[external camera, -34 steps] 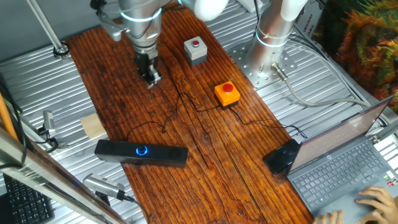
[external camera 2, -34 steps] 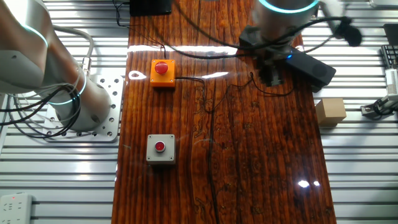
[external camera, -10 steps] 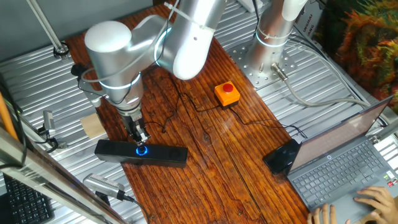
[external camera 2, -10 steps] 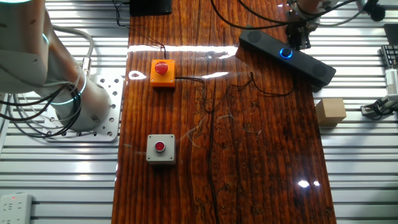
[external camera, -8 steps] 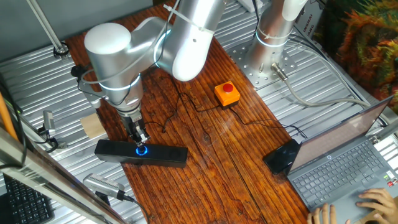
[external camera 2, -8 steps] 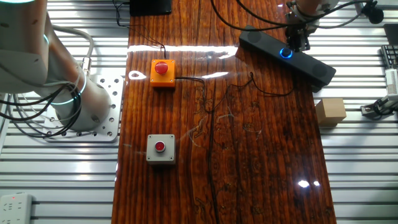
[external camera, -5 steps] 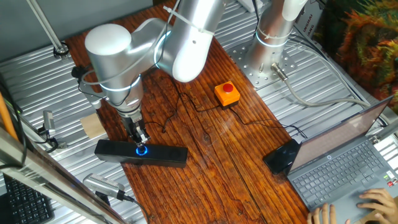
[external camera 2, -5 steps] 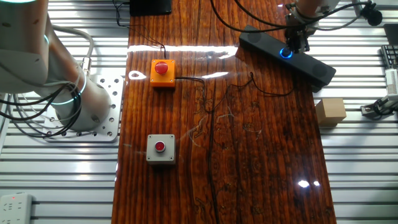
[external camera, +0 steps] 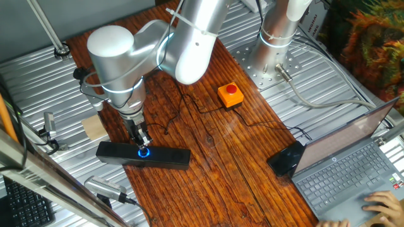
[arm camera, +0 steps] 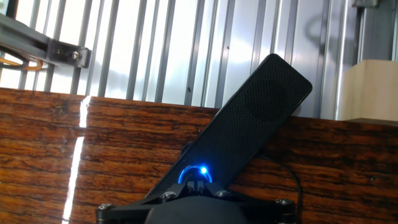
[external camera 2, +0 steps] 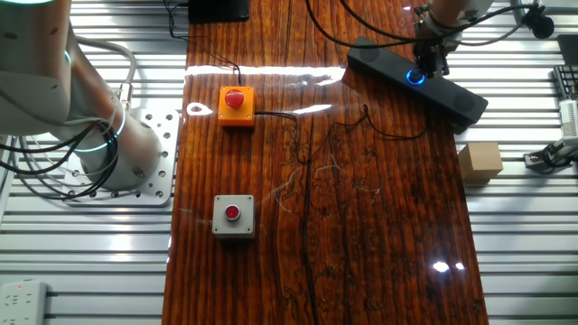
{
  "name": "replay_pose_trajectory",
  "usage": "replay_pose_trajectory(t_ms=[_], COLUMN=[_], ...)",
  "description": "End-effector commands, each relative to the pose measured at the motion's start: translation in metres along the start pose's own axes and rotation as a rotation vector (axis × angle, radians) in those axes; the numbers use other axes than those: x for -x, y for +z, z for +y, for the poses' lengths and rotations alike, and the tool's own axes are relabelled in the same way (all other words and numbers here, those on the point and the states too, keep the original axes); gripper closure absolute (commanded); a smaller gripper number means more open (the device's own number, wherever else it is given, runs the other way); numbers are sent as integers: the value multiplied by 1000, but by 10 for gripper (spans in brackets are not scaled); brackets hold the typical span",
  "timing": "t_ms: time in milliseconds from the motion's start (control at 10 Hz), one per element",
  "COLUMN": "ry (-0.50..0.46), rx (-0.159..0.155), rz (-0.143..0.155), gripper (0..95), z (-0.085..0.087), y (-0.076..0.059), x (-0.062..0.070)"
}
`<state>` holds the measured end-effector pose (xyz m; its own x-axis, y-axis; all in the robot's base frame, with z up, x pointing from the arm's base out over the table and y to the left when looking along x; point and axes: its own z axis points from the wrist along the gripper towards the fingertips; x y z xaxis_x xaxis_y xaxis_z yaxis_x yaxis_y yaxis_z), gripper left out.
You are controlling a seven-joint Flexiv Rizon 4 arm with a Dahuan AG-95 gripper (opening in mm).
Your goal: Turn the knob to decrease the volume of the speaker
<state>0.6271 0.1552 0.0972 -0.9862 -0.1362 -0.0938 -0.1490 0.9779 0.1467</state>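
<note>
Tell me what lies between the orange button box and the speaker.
Bare wood crossed by a thin black cable, seen in both fixed views, runs between the orange button box and the speaker.

A glossy dark wooden tabletop (external camera: 214, 164) lies over ribbed metal decking (external camera 2: 90, 262).

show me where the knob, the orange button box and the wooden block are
knob (external camera 2: 415, 77), the other fixed view, on its blue ring
orange button box (external camera: 230, 94), one fixed view, on its top
wooden block (external camera 2: 480, 162), the other fixed view, top face
</note>
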Motion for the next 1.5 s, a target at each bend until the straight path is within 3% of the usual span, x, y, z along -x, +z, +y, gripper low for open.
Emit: replay_pose_trajectory(t_ms=[100, 1500], ry=[2, 4], rx=[-2, -8], rz=[-2, -8], gripper=[950, 950], z=[0, 1], y=[0, 8], x=[0, 0])
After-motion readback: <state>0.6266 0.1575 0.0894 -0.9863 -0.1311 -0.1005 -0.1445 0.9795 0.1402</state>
